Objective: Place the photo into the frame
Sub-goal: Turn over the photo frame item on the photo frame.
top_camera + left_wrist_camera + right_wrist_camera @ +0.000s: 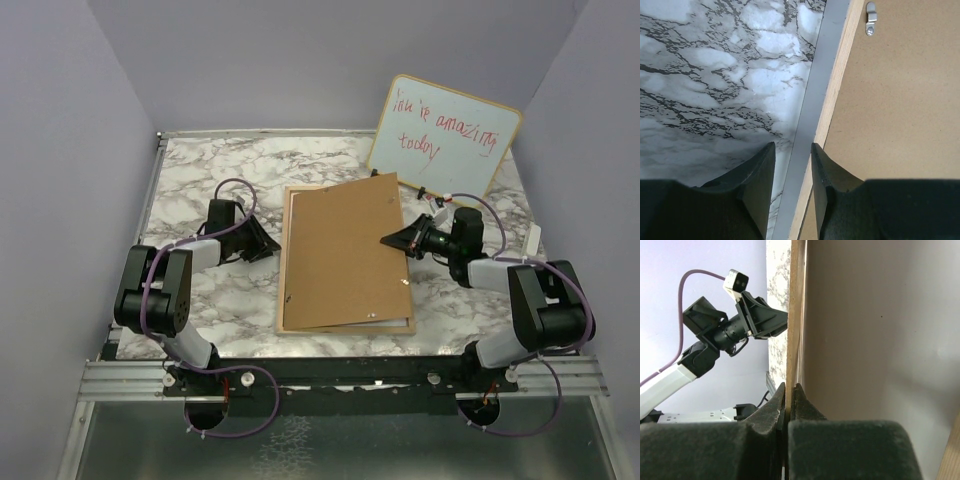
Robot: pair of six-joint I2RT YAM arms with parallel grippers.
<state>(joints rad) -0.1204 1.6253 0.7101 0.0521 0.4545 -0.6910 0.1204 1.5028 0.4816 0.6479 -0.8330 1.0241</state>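
Marble table (pixel 200 170): light-wood frame (pixel 345 328) lying flat at centre, brown backing board (pixel 340 250) askew on it, whiteboard (pixel 445 140) leaning at the back. Left gripper (pixel 792 147): jaws apart astride the frame's left rail. Right gripper (pixel 789 387): clamped on the backing board's right edge.

Camera siting: one overhead, two wrist-mounted.

We find the top view fixed high behind both arm bases, looking down and forward over the whole marble table (pixel 200 180). The left wrist view looks steeply down past its own fingers (pixel 760 185), close over one rail of the frame (pixel 836 90). The right wrist view lies edge-on along the brown backing board (pixel 865 340) (very near), facing the left gripper (pixel 782 322). All three share that board.
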